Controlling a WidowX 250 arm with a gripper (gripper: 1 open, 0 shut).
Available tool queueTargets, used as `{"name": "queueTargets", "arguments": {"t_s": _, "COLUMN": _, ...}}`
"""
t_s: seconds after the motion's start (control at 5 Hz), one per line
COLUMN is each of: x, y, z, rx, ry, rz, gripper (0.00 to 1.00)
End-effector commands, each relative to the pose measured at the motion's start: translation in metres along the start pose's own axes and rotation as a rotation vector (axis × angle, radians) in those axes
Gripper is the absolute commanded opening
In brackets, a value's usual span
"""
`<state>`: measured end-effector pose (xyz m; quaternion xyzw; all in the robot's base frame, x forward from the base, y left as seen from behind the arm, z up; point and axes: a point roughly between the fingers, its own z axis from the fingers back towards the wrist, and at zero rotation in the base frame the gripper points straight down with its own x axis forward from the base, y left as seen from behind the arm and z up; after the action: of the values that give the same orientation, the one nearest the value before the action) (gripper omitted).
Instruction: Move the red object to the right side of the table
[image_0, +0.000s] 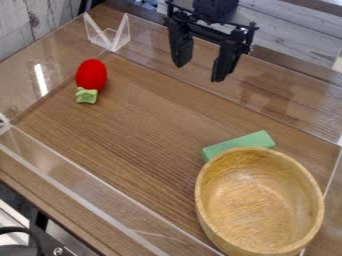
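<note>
The red object (91, 74) is a small rounded strawberry-like toy with a light green leafy end pointing toward the near side. It lies on the left part of the wood-grain table (147, 140). My gripper (199, 62) hangs over the far middle of the table, pointing down, well to the right of the red object and apart from it. Its two black fingers stand wide open with nothing between them.
A round wooden bowl (259, 203) sits at the near right. A flat green sponge (239, 146) lies just behind it. Low clear acrylic walls (80, 190) edge the tabletop, with a clear bracket (107, 33) at the far left.
</note>
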<state>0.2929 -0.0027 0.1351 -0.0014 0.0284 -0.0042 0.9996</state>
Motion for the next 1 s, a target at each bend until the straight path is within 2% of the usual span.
{"name": "queueTargets", "arguments": {"t_s": 0.0, "x": -0.006, "y": -0.008, "z": -0.006, "rx": 0.0, "ry": 0.036, "rz": -0.02, "gripper": 1.0}}
{"name": "queueTargets", "arguments": {"t_s": 0.2, "x": -0.011, "y": -0.012, "z": -0.01, "rx": 0.0, "ry": 0.064, "rz": -0.03, "gripper": 1.0}}
{"name": "queueTargets", "arguments": {"t_s": 0.6, "x": -0.024, "y": 0.025, "z": -0.03, "rx": 0.0, "ry": 0.096, "rz": -0.004, "gripper": 1.0}}
{"name": "queueTargets", "arguments": {"t_s": 0.8, "x": -0.035, "y": 0.064, "z": -0.022, "rx": 0.006, "ry": 0.057, "rz": 0.057, "gripper": 1.0}}
